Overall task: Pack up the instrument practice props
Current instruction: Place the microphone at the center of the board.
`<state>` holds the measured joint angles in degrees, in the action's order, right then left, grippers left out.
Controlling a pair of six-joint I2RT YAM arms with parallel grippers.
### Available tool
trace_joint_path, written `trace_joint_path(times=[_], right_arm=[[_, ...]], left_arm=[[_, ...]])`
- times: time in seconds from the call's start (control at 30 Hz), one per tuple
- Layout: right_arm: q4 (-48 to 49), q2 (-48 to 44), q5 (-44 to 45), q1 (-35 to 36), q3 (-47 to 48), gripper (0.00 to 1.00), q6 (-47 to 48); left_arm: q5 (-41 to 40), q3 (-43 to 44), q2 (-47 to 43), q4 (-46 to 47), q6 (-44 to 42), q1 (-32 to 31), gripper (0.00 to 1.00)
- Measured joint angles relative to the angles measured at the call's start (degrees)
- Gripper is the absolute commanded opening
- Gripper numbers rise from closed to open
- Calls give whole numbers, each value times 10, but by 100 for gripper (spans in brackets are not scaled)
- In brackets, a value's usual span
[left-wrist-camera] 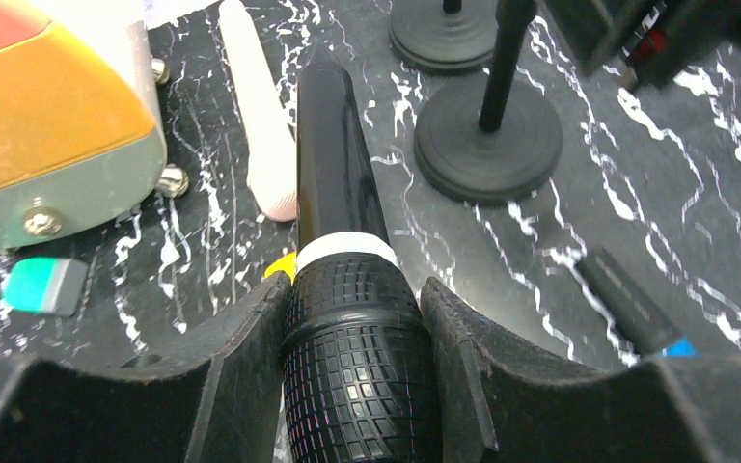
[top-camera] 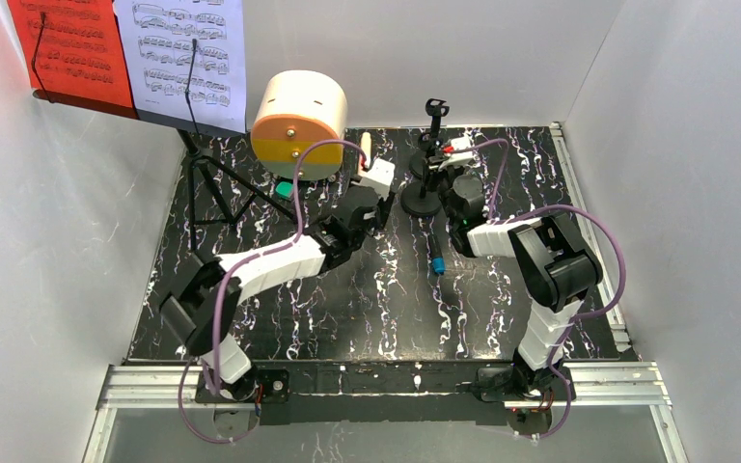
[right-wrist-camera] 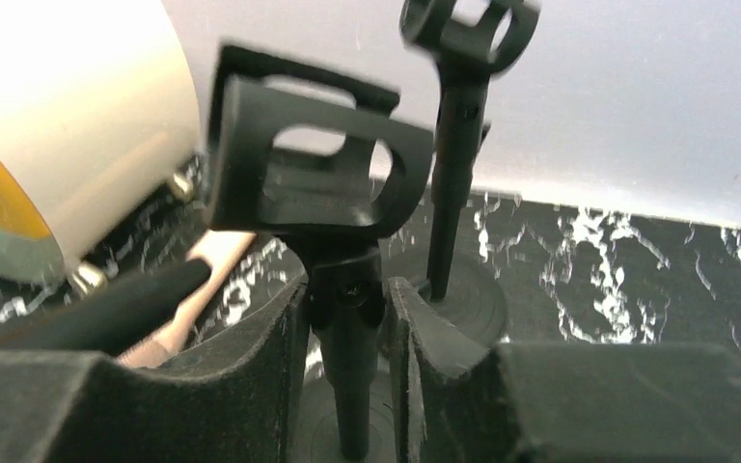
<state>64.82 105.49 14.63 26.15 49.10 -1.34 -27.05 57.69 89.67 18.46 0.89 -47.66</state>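
The left gripper (left-wrist-camera: pixel 357 304) is clamped on the ribbed head of the black microphone (left-wrist-camera: pixel 333 164), which points across the table just beside the cream microphone (left-wrist-camera: pixel 256 116). Its glossy body looks slippery, so the textured head is the surer hold. The right gripper (right-wrist-camera: pixel 347 318) pinches the thin, stiff stem of a mic holder (right-wrist-camera: pixel 304 174), which is probably bottom-heavy and best gripped low.

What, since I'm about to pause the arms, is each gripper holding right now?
Left gripper: closed on the black microphone, at its grille head.
Right gripper: closed around the stem of a mic holder.
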Motion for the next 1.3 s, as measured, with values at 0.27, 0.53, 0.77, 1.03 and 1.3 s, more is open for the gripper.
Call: trace_joint_path(times=[0.27,0.53,0.77,1.03,1.3], right_arm=[[-126,-5,-20,-13,-43,83,4],[-215,-159,-54,-19,-122,90,-23],[-220,-363,-50,-17,-196,91,-58],[-225,-427,-40,-17,-219,91,-74],[-228,-427,-40,-17,-228,91,-77]], left_arm=[[9,78,135,73,29,24,0],[-34,162,256,134,38,32,0],[-85,235,366,166,31,45,4],[-122,312,459,183,5,58,25],[-131,339,482,192,-6,66,52]])
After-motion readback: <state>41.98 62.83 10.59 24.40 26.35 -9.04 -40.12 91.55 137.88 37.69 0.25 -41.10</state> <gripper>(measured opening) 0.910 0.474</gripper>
